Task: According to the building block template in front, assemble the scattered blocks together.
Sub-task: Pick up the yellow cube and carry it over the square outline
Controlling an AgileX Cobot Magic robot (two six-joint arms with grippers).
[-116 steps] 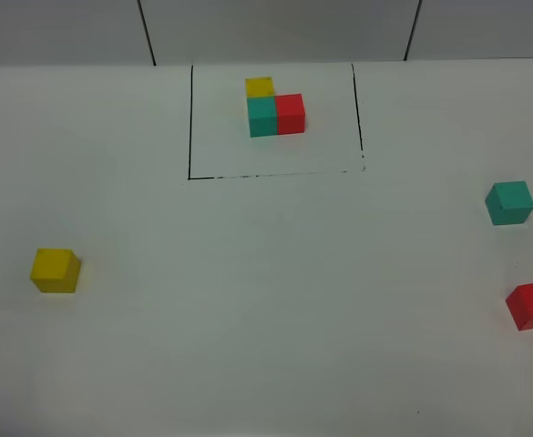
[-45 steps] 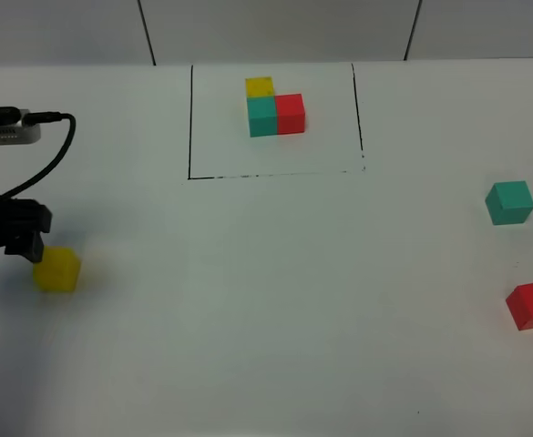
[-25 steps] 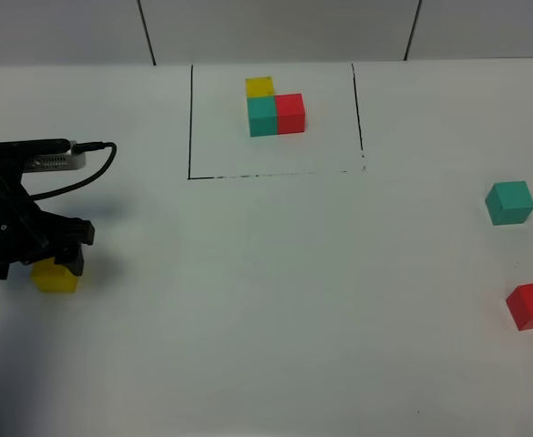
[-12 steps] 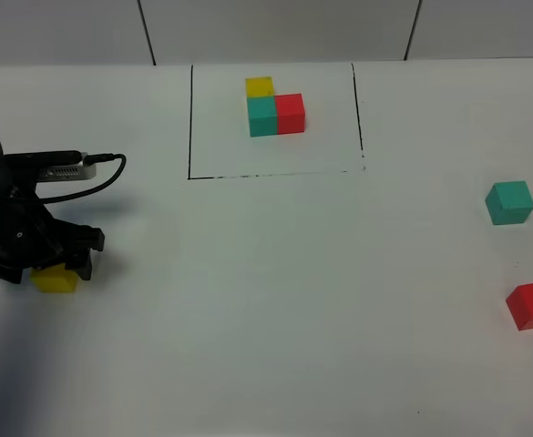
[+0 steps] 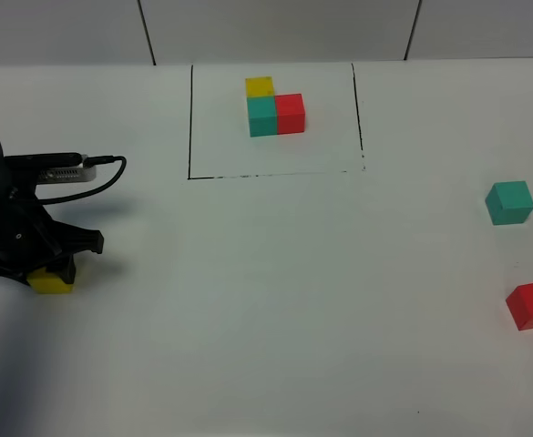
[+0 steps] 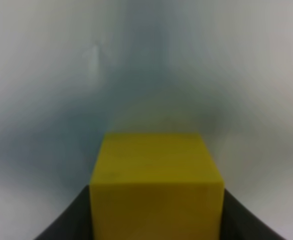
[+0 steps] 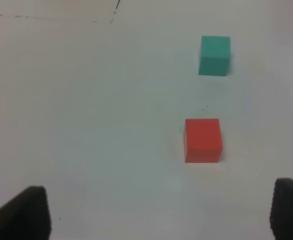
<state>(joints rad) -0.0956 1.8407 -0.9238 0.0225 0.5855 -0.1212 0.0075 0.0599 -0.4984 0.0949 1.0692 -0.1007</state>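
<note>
Exterior high view shows the task barely begun: the building block template [image 5: 275, 109] sits inside its black-line frame [image 5: 190, 118] at the far middle of the table [image 5: 275, 300], and none of the three loose cubes has been joined to another. The teal-green block [image 5: 508, 202] and the red block [image 5: 531, 304] lie well apart from the template on the right side, near each other but not touching, the red one nearer. The yellow block [image 5: 51, 281] is far off on the left side, mostly covered by the left end effector [image 5: 46, 269], which is down at table level over it. In the left wrist view the cube fills the space between the two dark fingers [image 6: 66, 222], which press against its sides with no gap showing, so it appears gripped, though it looks not yet lifted. The right end effector [image 7: 159, 215] is spread wide and holds nothing; the red block lies ahead of it and the teal-green one beyond that. All three placements are judged to remain.
</note>
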